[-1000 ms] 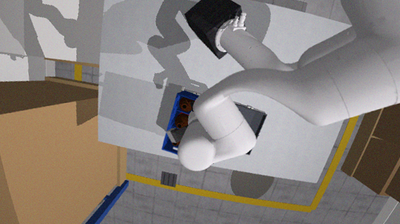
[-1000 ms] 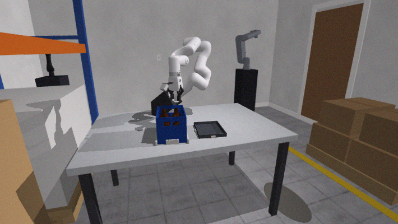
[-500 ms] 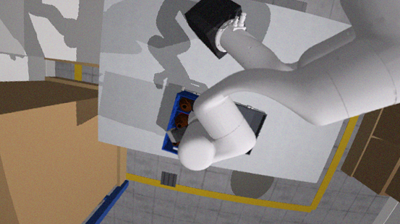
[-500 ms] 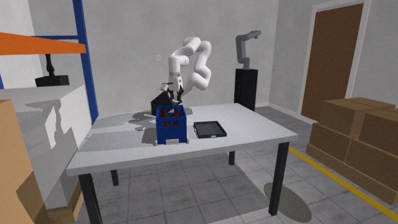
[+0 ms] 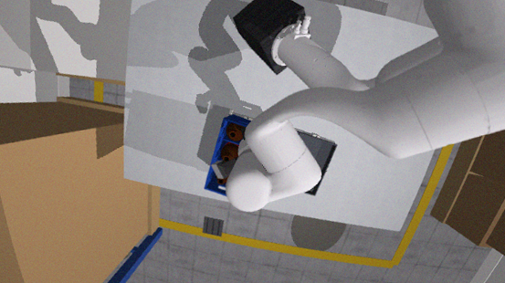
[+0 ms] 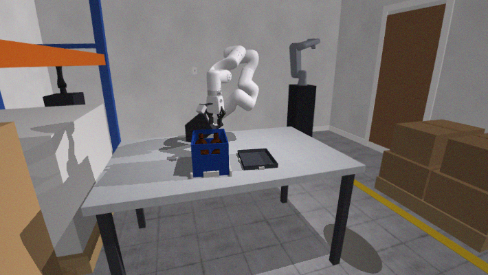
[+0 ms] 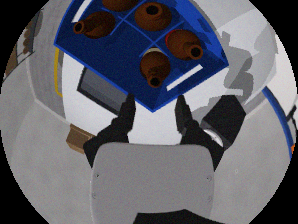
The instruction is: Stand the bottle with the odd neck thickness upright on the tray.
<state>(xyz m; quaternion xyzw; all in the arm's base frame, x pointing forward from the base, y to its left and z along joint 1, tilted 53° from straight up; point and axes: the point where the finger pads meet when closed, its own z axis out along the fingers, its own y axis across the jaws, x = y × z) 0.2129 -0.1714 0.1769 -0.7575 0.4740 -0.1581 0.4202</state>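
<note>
The blue crate (image 5: 210,182) (image 6: 209,163) (image 7: 100,60) stands on the table. Five brown bottles stand in it in the wrist view. The nearest bottle (image 7: 155,65) has a pale band behind its neck; another bottle (image 7: 185,46) shows a red edge. The left front compartment looks empty. The dark tray (image 5: 319,151) (image 6: 258,159) (image 7: 100,90) lies flat beside the crate with nothing on it. My gripper (image 6: 216,124) (image 7: 155,101) is open and empty, pointing down above the crate's far end in the exterior view. The arm hides it in the top view. Neck widths are too small to compare.
Pale brackets (image 6: 211,174) sit at the crate's foot, and small ones hold the tray's edges. The black base block (image 5: 268,14) stands at the table's back. Crate walls and dividers surround the bottles. Cardboard boxes (image 5: 72,195) (image 6: 423,165) stand beyond the table.
</note>
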